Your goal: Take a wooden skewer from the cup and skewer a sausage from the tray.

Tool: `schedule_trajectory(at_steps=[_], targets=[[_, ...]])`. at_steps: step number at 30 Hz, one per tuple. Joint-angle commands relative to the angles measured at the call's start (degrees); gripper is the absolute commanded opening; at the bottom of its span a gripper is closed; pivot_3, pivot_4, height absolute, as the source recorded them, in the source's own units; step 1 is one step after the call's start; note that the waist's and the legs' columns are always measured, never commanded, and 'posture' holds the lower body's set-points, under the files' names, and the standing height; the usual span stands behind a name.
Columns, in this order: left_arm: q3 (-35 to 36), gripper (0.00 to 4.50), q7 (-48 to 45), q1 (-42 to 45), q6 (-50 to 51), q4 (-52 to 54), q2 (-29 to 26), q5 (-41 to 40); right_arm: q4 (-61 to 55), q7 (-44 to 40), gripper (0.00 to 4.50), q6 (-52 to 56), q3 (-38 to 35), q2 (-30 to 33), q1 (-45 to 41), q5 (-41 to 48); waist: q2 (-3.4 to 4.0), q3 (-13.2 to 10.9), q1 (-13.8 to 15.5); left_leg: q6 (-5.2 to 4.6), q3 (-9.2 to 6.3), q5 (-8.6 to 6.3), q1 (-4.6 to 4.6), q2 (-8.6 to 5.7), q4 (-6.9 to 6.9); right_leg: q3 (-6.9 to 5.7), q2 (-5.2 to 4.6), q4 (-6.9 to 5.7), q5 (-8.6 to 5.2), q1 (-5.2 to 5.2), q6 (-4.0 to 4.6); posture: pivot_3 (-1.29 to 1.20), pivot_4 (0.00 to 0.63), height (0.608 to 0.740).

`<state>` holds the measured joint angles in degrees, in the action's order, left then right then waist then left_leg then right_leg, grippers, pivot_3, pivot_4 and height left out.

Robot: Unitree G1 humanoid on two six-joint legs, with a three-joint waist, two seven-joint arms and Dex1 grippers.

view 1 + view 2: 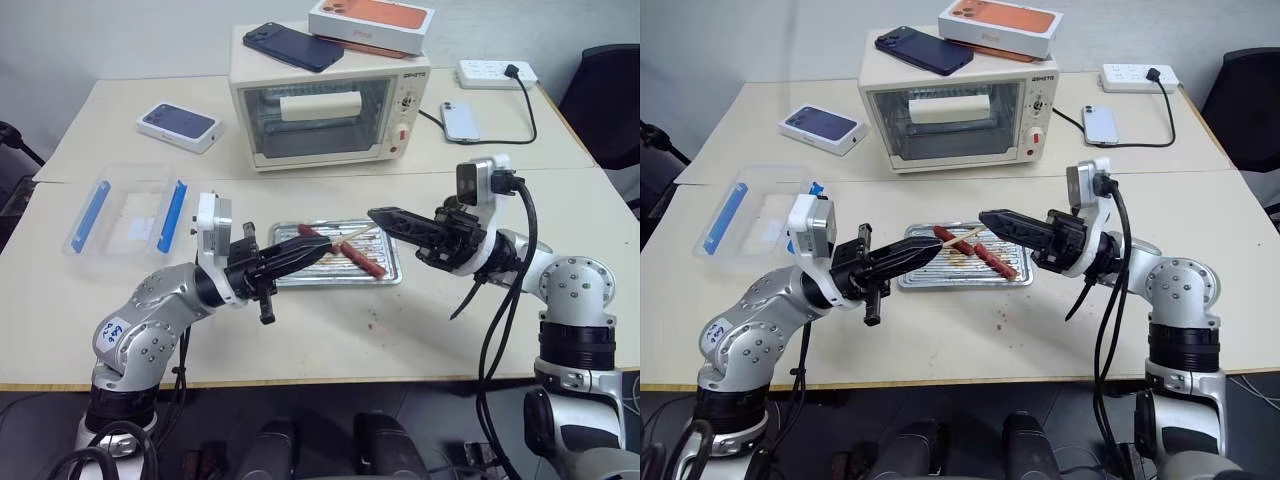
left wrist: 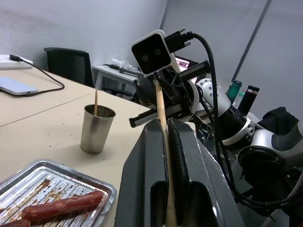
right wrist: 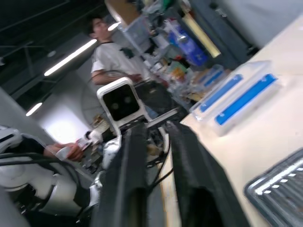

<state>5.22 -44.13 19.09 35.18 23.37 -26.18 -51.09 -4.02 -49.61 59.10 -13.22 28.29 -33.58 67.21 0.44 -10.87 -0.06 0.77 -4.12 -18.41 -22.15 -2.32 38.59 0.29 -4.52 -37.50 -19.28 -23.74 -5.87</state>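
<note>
A: What's on the desk [image 1: 330,330], biggest things first?

B: One cream toaster oven [image 1: 325,105] at the back, with one dark phone [image 1: 292,46] and one orange-topped box [image 1: 370,24] on its roof. Beside it lie one white box with a dark lid [image 1: 180,126], one pale phone [image 1: 459,121] and one white power strip [image 1: 496,73]. One clear plastic box with two blue clips [image 1: 128,212] sits on the robot's left.

A: And the task things?

B: One tray [image 1: 335,268] in the middle between the two arms, with two sausages on it; the sausage [image 1: 362,261] nearer the right arm lies on the ribbed floor. One cup [image 2: 96,128] stands on the desk beyond the tray in the left wrist view, one stick rising from it.

A: The hands?

B: The left hand [image 1: 318,247] is closed tight on one wooden skewer [image 2: 162,137], which runs up between its fingers [image 2: 184,161] and pokes out over the tray. The right hand [image 1: 385,217] hangs just beyond the skewer's far end, fingers [image 3: 135,161] a narrow gap apart; I cannot tell whether they touch the stick
</note>
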Motion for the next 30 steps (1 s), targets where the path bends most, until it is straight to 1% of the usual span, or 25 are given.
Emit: schedule_trajectory(at_steps=[1,3,5,7,10,12,13,15,16,18,20,22,23,25,26,27,29,30], targets=[[4.51,0.00,-0.97,-3.51,-1.55,0.98,-2.84,0.19,-5.11,-4.23,2.03,-9.08,-2.75,6.21,6.13,-8.25,0.00,0.00,0.10,0.00,0.00,0.00,0.00,0.00,-0.03,0.00,0.00,0.02,0.00,0.00,0.00,0.00,0.150,0.740],[7.58,0.00,-1.61,-7.63,-2.33,0.23,-4.77,0.85,-6.98,-8.70,2.56,-11.08,-3.19,11.96,12.26,-11.56,0.00,0.00,0.16,-0.05,0.00,-0.03,0.01,-0.03,-0.07,0.01,-0.01,0.02,0.00,0.00,0.00,0.00,0.150,0.740],[11.17,0.00,-2.29,-12.73,-3.45,-1.05,-6.38,1.65,-8.26,-13.02,3.08,-15.92,-3.50,17.18,19.68,-16.90,0.00,0.01,0.26,-0.09,0.03,-0.05,0.01,-0.03,-0.19,0.03,-0.02,0.07,0.00,0.01,0.00,0.00,0.150,0.740],[14.44,0.00,-2.87,-17.43,-4.87,-2.94,-7.25,2.61,-7.80,-16.15,3.61,-21.35,-4.36,20.56,26.53,-21.75,-0.02,0.01,0.16,-0.12,0.05,-0.06,0.05,-0.01,-0.28,0.03,-0.01,0.11,0.00,0.03,0.00,0.00,0.150,0.740],[18.46,0.00,-3.19,-23.23,-7.08,-5.90,-7.32,3.93,-4.73,-19.25,4.42,-31.53,-5.79,22.93,35.30,-29.72,-0.05,0.02,0.01,-0.13,0.19,-0.07,0.19,0.03,-0.35,0.10,0.03,0.21,0.00,0.10,0.00,0.00,0.150,0.740],[19.65,0.00,-2.88,-25.26,-7.79,-6.43,-6.87,4.18,-3.17,-19.49,4.42,-36.36,-6.21,22.76,37.85,-32.84,-0.12,-0.01,0.05,-0.14,0.21,-0.06,0.40,0.03,-0.35,0.12,0.03,0.19,-0.01,0.28,0.00,0.00,0.150,0.740],[20.09,0.00,-2.80,-26.18,-8.16,-6.62,-6.60,4.34,-2.96,-19.76,4.42,-36.44,-5.72,23.21,38.44,-33.44,-0.14,-0.02,0.07,-0.15,0.24,-0.07,0.61,0.03,-0.42,0.16,0.03,0.20,-0.01,0.45,0.00,0.00,0.150,0.740],[20.70,0.00,-2.10,-27.08,-8.51,-6.63,-5.90,4.14,-4.05,-17.32,4.42,-35.39,-3.73,24.63,38.81,-36.70,-0.14,-0.02,0.03,-0.28,0.26,-0.14,0.99,0.05,-0.49,0.17,0.03,0.32,-0.02,0.87,0.01,0.00,0.150,0.740],[20.82,0.00,-1.78,-27.31,-8.55,-6.42,-5.67,4.01,-5.26,-15.48,4.42,-33.67,-1.92,25.57,38.04,-38.69,-0.14,-0.02,0.03,-0.45,0.22,-0.24,1.10,0.08,-0.51,0.15,0.04,0.40,-0.02,1.01,0.01,0.00,0.150,0.740],[20.55,0.00,-1.66,-27.46,-8.87,-6.25,-5.39,4.15,-9.25,-11.29,4.42,-28.54,2.61,26.00,33.15,-40.56,-0.14,-0.02,-0.13,-0.44,0.18,-0.25,1.14,0.10,-0.51,0.14,0.03,0.44,-0.02,1.06,0.01,0.00,0.150,0.740],[20.05,0.00,-1.29,-26.90,-8.96,-6.12,-5.30,4.34,-13.37,-8.98,4.42,-23.94,5.98,24.17,26.07,-38.51,-0.14,-0.02,-0.40,-0.10,0.17,-0.13,1.13,0.16,-0.52,0.15,0.08,0.45,-0.02,1.01,0.02,0.00,0.150,0.740],[19.68,0.00,-0.77,-25.73,-8.78,-6.12,-5.37,4.29,-15.69,-5.12,4.42,-17.06,9.64,21.71,17.75,-37.52,-0.13,-0.02,-0.55,-0.04,0.16,-0.12,1.08,0.19,-0.56,0.13,0.09,0.44,-0.02,0.94,0.03,0.00,0.150,0.740],[19.46,0.00,-0.57,-25.09,-8.86,-6.29,-5.38,4.44,-16.18,-3.41,4.42,-14.11,12.69,20.26,13.38,-38.54,-0.12,-0.01,-0.32,-0.01,0.14,-0.11,1.07,0.20,-0.57,0.11,0.11,0.44,-0.02,0.93,0.03,0.00,0.150,0.740],[19.12,0.00,-0.24,-24.39,-8.89,-6.29,-5.32,4.55,-16.09,-1.04,4.42,-11.33,17.11,18.15,7.85,-40.69,-0.14,-0.01,-0.08,0.04,0.04,-0.11,1.01,0.20,-0.58,0.05,0.10,0.52,-0.02,0.91,0.04,0.00,0.150,0.740],[18.81,0.00,-0.15,-24.22,-9.02,-6.22,-5.16,4.69,-14.82,1.18,4.42,-9.60,19.68,16.08,4.34,-42.28,-0.20,0.03,0.10,0.04,0.02,-0.11,0.95,0.19,-0.59,0.04,0.08,0.56,-0.02,0.87,0.04,0.00,0.150,0.740],[18.57,0.00,-0.06,-24.22,-9.11,-6.08,-5.02,4.77,-13.88,2.71,4.42,-8.42,21.15,14.78,2.22,-43.20,-0.25,0.06,0.20,0.03,-0.02,-0.12,0.90,0.18,-0.61,0.01,0.07,0.63,-0.02,0.87,0.04,0.00,0.150,0.740],[17.93,0.00,0.31,-23.98,-9.08,-5.47,-4.66,4.71,-10.19,7.03,4.42,-6.07,24.26,10.17,-2.91,-45.97,-0.27,0.06,0.14,-0.02,-0.04,-0.16,0.80,0.10,-0.61,0.01,-0.01,0.67,-0.02,0.81,0.04,0.00,0.150,0.740],[17.70,0.00,0.41,-23.94,-9.08,-5.21,-4.59,4.65,-8.87,7.91,4.42,-6.51,25.73,8.79,-4.34,-47.41,-0.27,0.06,0.09,-0.05,0.00,-0.18,0.74,0.05,-0.59,0.04,-0.03,0.65,-0.02,0.73,0.05,0.00,0.150,0.740]])
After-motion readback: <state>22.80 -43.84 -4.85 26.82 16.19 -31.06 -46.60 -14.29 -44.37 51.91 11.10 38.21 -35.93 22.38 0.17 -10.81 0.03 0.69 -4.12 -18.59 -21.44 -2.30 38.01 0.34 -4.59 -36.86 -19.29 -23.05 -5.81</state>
